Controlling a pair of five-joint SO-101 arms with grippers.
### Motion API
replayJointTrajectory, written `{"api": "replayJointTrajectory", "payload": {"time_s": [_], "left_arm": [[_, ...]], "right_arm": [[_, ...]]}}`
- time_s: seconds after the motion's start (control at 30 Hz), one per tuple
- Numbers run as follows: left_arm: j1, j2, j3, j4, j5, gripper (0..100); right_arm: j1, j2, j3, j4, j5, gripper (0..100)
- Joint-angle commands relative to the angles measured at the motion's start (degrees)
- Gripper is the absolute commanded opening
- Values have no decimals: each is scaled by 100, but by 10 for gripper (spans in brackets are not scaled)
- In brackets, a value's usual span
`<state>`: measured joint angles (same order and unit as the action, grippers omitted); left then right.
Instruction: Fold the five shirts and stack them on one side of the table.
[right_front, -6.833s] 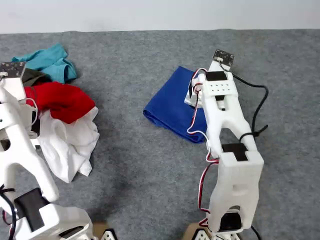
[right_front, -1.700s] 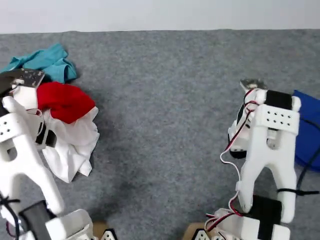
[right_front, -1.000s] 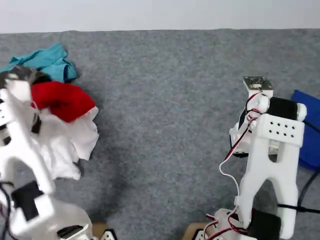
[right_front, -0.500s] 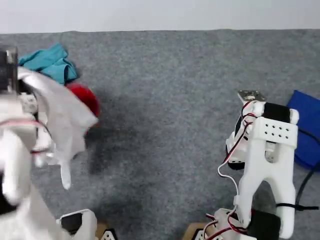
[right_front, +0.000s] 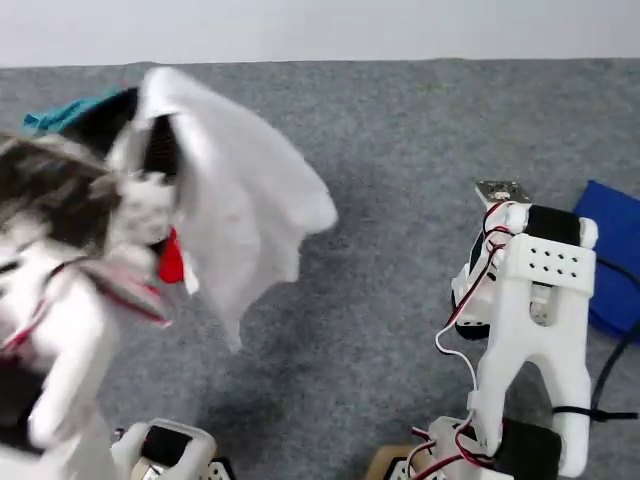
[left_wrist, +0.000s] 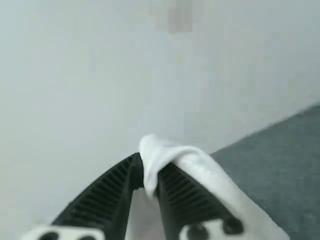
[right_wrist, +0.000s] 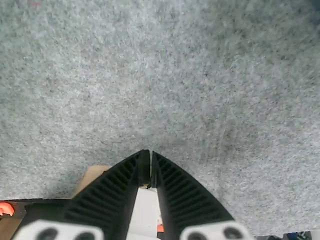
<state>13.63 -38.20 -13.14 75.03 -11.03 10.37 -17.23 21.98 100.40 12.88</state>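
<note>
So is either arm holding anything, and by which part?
The left gripper pinches a bunched fold of the white shirt, the rest hanging loose. The right gripper is shut on nothing.

You see four shirts: white shirt (right_front: 235, 200), red shirt (right_front: 171, 262), teal shirt (right_front: 62, 112), blue shirt (right_front: 615, 260). Two hands: left hand (left_wrist: 149, 170), right hand (right_wrist: 150, 155).

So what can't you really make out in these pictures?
- High view: the left arm is blurred, so its outline is unclear.
- High view: the left arm covers most of the red shirt and teal shirt.
- High view: the blue shirt is cut off by the right edge.
</note>
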Motion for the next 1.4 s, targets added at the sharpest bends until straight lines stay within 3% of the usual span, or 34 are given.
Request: {"api": "replayJointTrajectory", "payload": {"time_s": [0.0, 0.27, 0.43, 0.57, 0.73, 0.93, 1.17, 1.37], "left_arm": [[475, 589, -110, -193, 44, 4], [176, 2593, -110, -404, 0, 5], [-580, 4237, -119, -501, -202, 5], [-1371, 5354, -145, -1090, -404, 26], [-1960, 5908, -145, -1468, -879, 160], [-2031, 5908, -189, -1354, -1670, 167], [-2048, 5908, -1349, -246, -1978, 174], [-1468, 5916, -2501, 1767, -2541, 171]], "right_arm": [[-13, -224, 0, 224, -62, 15], [-13, -224, 9, 224, -62, 15], [-13, -224, 9, 224, -62, 15], [-13, -224, 9, 224, -53, 15], [-13, -224, 9, 224, -53, 15], [-13, -171, 18, 224, -35, 15], [-13, -171, 211, 207, -26, 15], [-13, -198, 738, 198, -26, 15]]}}
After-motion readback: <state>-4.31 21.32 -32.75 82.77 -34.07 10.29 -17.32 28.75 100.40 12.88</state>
